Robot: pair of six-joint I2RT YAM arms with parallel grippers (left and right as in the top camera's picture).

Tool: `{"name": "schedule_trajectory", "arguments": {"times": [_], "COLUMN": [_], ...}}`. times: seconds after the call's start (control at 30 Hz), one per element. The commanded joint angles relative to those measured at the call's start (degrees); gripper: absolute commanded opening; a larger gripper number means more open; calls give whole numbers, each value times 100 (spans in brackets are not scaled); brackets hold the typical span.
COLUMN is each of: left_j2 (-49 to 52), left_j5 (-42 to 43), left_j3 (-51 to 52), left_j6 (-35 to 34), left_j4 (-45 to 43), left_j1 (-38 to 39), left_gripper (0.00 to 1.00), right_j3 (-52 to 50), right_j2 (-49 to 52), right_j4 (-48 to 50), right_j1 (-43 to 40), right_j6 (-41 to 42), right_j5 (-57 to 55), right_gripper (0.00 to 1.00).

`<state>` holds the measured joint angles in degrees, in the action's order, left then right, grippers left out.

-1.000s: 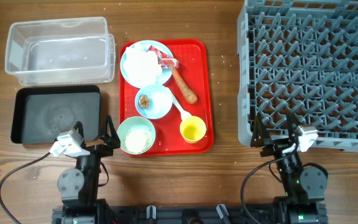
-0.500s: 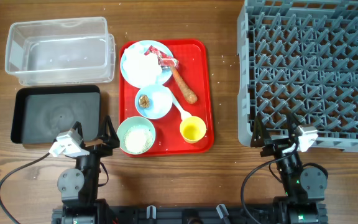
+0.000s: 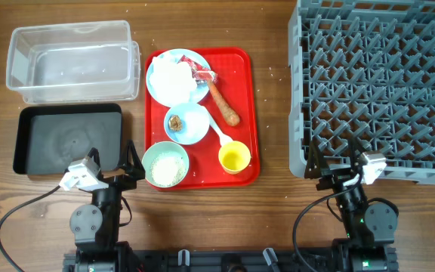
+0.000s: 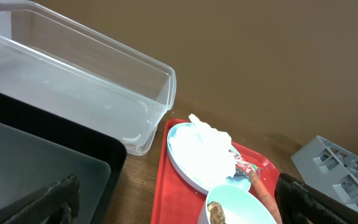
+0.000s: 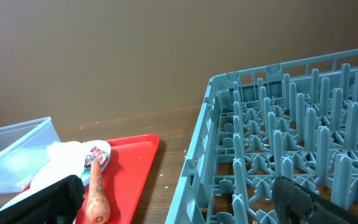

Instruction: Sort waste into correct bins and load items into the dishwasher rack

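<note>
Both arms sit at the bottom edge, the left gripper [image 3: 112, 160] by the black tray's [image 3: 51, 140] lower right corner and the right gripper [image 3: 331, 162] at the rack [image 3: 376, 83], each with jaws wide apart and empty, probably ready to start. The plate [image 3: 154, 75], tissue [image 3: 176, 78], sausage [image 3: 223, 102], bowls [image 3: 198, 130], cup [image 3: 234, 157] and spoon [image 3: 219, 133] all lie on the centre red tray [image 3: 249, 113], with the tub [image 3: 70, 60] at upper left. Nothing has moved since the earlier frames.

a red tray [image 3: 246, 83] with rounded corners is laid flat on a wooden table [image 3: 270, 219], just off the overhead view's centre toward 10 o'clock, its long sides run from 12 to 6. a black cable [image 3: 0, 223] is looped at 7 o'clock, and a second black cable [image 3: 294, 223] at 5 o'clock. a plain brown wall [image 4: 260, 56] is seen behind in the wrist views.
</note>
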<state>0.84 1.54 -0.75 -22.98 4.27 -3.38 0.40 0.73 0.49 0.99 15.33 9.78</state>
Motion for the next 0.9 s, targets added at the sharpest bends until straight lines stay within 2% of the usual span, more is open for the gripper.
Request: {"name": "schedule_trajectory", "arguments": {"times": [0.0,0.13,0.2,0.27,0.43,0.57,0.87], "left_j2": [-50,-50,-50,-50,-50,-46,221], "left_j5": [-15,79,136,339,748,1108,1259], "left_j3": [44,44,44,44,39,-63,-1325], "left_j6": [109,109,111,111,116,164,350], "left_j4": [2,0,-13,-42,-70,-31,1233], "left_j1": [28,28,28,28,28,28,28], "left_gripper": [100,100,100,100,100,100,100], "right_j3": [-11,-11,-11,-11,-11,0,542], "right_j2": [-46,-46,-46,-46,-46,-46,17], "right_j4": [26,26,37,61,144,168,31], "right_j1": [33,33,33,33,33,33,33], "right_j6": [765,2188,2487,2304,1158,1099,562], "right_j5": [-74,-70,85,354,1379,1661,2380], "right_gripper": [100,100,99,100,100,100,100]}}
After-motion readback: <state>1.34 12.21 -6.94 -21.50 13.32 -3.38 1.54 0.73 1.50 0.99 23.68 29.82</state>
